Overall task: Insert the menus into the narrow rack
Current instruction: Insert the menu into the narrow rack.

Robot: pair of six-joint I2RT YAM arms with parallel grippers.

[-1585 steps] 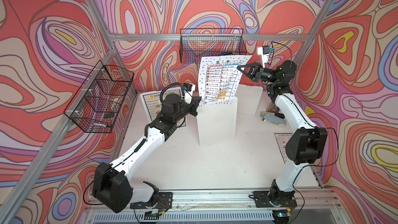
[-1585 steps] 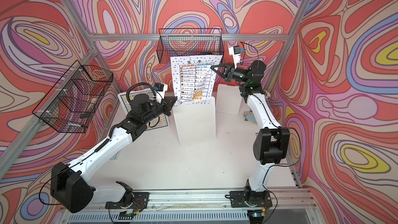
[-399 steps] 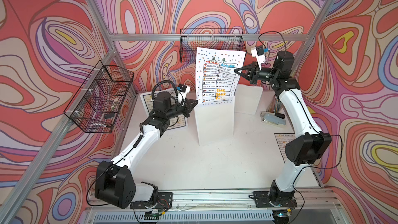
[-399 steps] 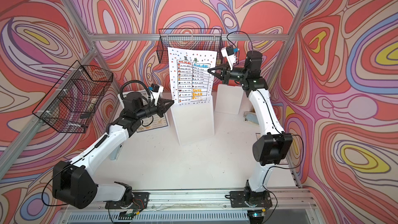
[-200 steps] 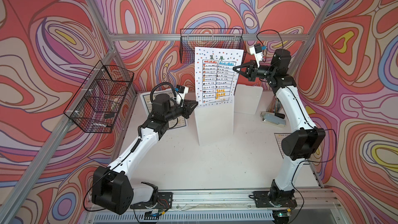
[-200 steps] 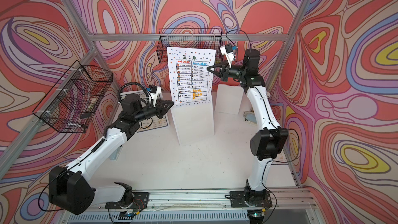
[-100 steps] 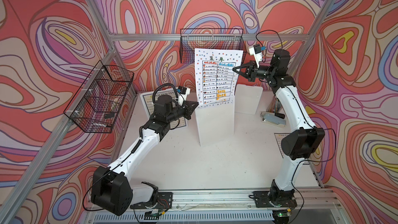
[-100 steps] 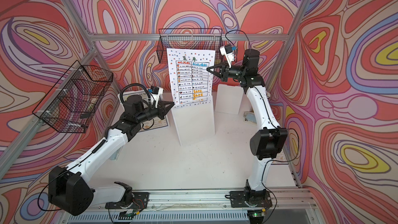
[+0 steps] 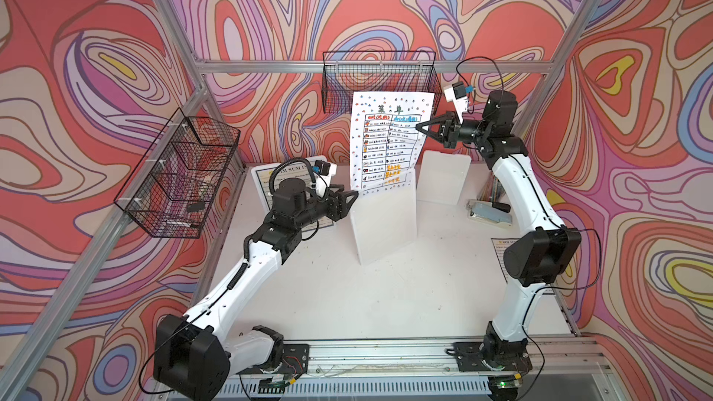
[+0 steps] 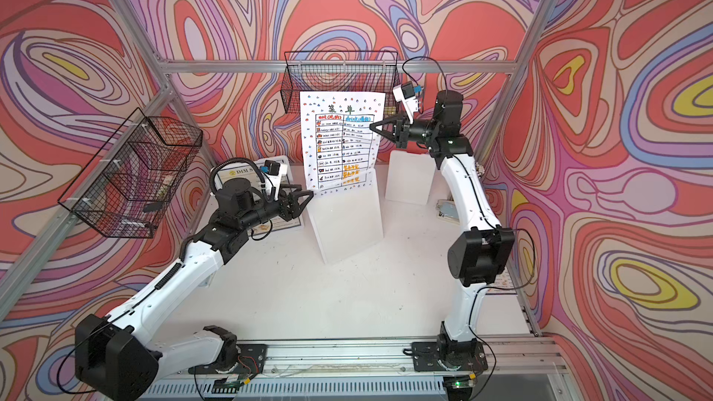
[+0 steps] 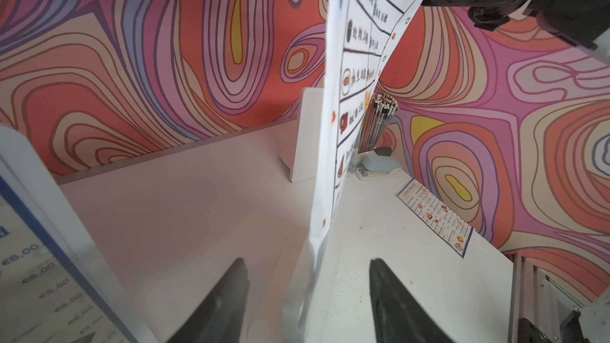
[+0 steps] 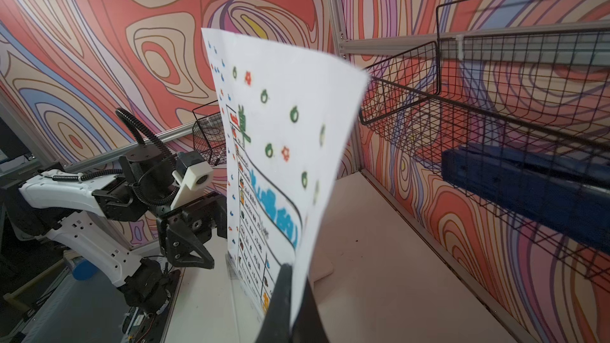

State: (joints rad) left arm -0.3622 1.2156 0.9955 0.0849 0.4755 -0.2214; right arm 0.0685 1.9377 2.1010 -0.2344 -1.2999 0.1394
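The small blue-bordered Dim Sum Inn menu (image 11: 435, 217) lay flat at the right edge of the table (image 9: 347, 302), largely hidden behind the right arm in both top views. At mid-table stood the narrow rack (image 9: 386, 229), a frosted, translucent plastic wedge. The left gripper (image 9: 349, 192) sat at its upper left corner, black tapered fingers spread and gripping nothing. The white paper menu (image 9: 386, 140) stood upright and bowed, its lower edge inside the rack; insertion depth was indeterminate. The right gripper (image 9: 418, 127) pinched the sheet's right edge. Farther back, the larger Dim Sum Inn menu (image 9: 262, 177) stood upright, mostly covered by the left arm.
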